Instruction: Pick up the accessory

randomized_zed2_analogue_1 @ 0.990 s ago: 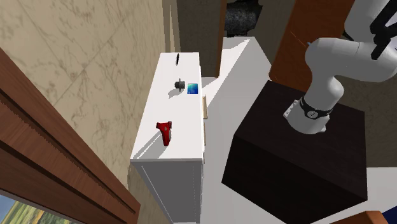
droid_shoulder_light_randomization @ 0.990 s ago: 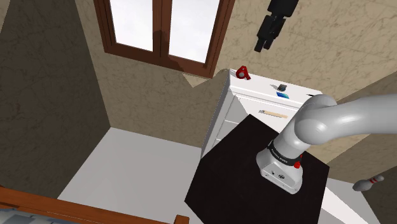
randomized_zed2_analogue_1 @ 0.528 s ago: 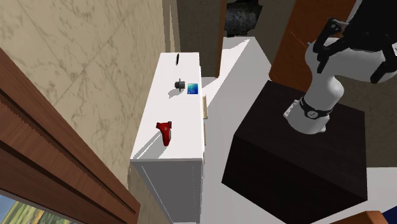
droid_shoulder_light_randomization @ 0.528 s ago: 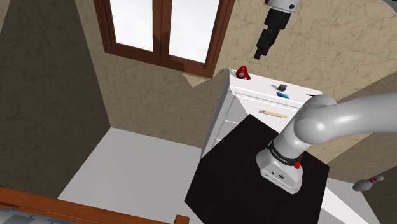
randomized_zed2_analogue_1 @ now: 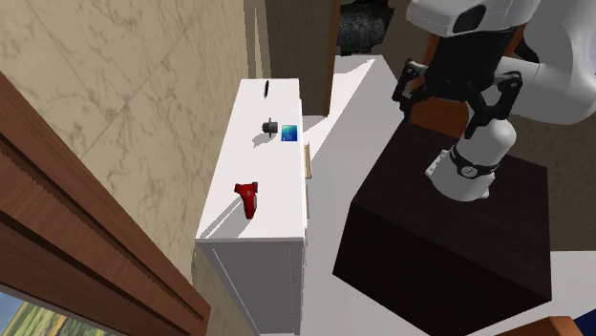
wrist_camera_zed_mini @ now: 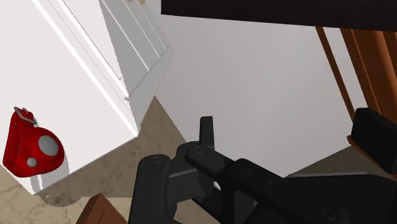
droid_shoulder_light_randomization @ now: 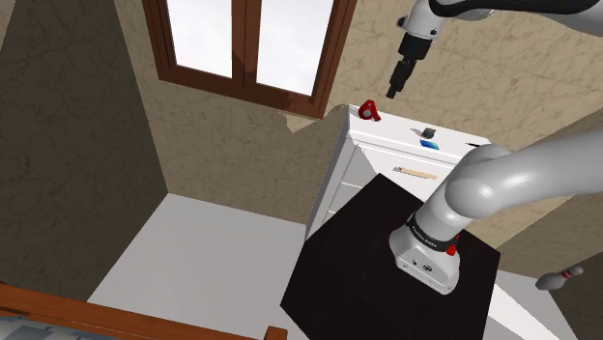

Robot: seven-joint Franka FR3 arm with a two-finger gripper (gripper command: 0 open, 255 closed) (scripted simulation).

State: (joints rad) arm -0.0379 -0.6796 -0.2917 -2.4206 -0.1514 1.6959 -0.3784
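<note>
Shoulder view | fingers (droid_shoulder_light_randomization: 393,89) apart, holding nothing | red accessory (droid_shoulder_light_randomization: 368,111) on white cabinet (droid_shoulder_light_randomization: 396,127)

Arm (droid_shoulder_light_randomization: 502,12) links above the gripper (droid_shoulder_light_randomization: 392,92) run off the shoulder view's top edge. On the dresser (droid_shoulder_light_randomization: 382,164), past the red accessory (droid_shoulder_light_randomization: 368,111) from the hand, sit a small dark item (droid_shoulder_light_randomization: 425,131) and a blue item (droid_shoulder_light_randomization: 431,144), both too small to identify. Same for the thin dark item (randomized_zed2_analogue_1: 266,88) at the dresser's far end. Wrist view: one finger (wrist_camera_zed_mini: 375,133) is clipped by the picture edge, the dresser is cut off too, and the gripper body hides the floor under the hand. Pale pin-shaped thing (droid_shoulder_light_randomization: 560,280) beside the stand (droid_shoulder_light_randomization: 387,270), far below the hand, is too small to tell.
</note>
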